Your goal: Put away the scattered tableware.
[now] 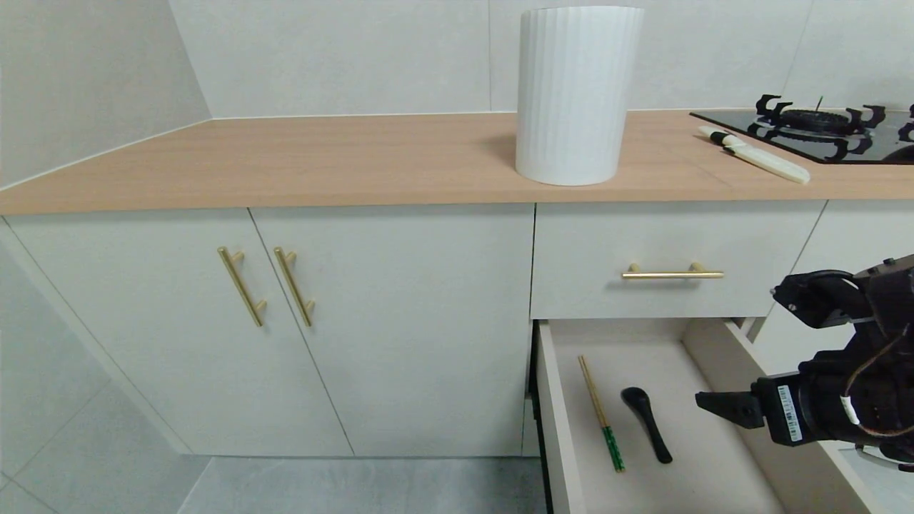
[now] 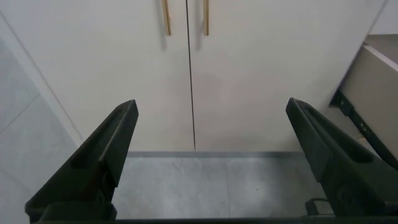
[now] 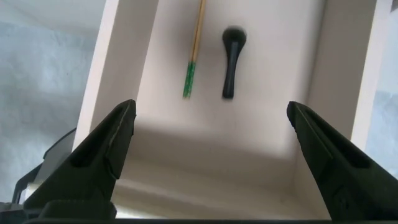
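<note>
— Cupboard doors (image 2: 249, 68) on our left: our left tool (image 2: 210, 109) faces them low down, near the floor (image 2: 217, 186), its fingers spread wide with nothing between them.
— And up on the desk (image 1: 285, 157)?
— We see a white ribbed canister (image 1: 577, 93) upright near the middle. Farther right a cream knife (image 1: 757, 155) lies flat, just beside the black gas hob (image 1: 821, 135).
— The tableware?
— Under the desk the drawer (image 1: 555, 428) stands pulled out. Inside lie chopsticks (image 1: 600, 414) with green ends and, just right of them but apart, a black spoon (image 1: 648, 425).
— Our right tool (image 1: 750, 350)?
— We find it over the drawer's right side, gaping wide and empty.
</note>
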{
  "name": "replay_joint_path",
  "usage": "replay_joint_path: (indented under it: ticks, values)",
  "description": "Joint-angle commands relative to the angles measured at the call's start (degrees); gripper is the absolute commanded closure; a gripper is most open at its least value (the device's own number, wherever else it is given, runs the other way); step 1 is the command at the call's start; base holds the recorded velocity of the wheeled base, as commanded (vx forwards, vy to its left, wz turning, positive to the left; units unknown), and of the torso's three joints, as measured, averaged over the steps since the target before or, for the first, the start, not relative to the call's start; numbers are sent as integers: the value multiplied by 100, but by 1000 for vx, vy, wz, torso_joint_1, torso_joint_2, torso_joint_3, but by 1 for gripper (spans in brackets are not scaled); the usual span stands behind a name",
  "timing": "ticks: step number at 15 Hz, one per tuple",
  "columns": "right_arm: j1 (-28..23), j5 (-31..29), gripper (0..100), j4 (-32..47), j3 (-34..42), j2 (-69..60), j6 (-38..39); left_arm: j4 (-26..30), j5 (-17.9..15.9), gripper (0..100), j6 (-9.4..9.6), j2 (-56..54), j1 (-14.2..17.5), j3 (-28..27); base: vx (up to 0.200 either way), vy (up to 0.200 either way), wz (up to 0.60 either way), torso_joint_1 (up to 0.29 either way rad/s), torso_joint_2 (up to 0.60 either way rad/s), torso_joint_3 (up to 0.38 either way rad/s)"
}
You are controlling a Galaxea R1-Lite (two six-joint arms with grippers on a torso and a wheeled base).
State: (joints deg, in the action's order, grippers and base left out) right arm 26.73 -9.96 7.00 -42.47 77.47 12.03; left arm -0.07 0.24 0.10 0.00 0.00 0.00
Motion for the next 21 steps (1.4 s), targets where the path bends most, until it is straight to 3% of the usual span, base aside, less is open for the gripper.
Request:
replay_joint_path:
  ticks: [1, 5, 8, 13, 18, 21]
  values:
    - [-2, 3, 0, -5, 2, 5, 1, -1, 2, 0, -1, 0, 0, 0, -200, 0, 0, -2, -2, 7]
    - [7, 12, 0, 3, 37, 66, -8, -1, 2, 0, -1, 0, 0, 0, -200, 0, 0, 5, 4, 7]
    - [7, 20, 0, 30, 46, 102, -8, 7, 2, 0, -1, 0, 9, 0, 0, 0, 0, 0, 0, 0]
    - [368, 240, 0, 812, 20, 84, -105, -1, 2, 0, -1, 0, 9, 0, 0, 0, 0, 0, 0, 0]
    - [640, 1216, 0, 1972, 64, 260, -869, -1, 2, 0, -1, 0, 9, 0, 0, 0, 0, 0, 0, 0]
    - [631, 1198, 0, 2078, 55, 875, -878, -1, 2, 0, -1, 0, 0, 0, 0, 0, 0, 0, 0, 0]
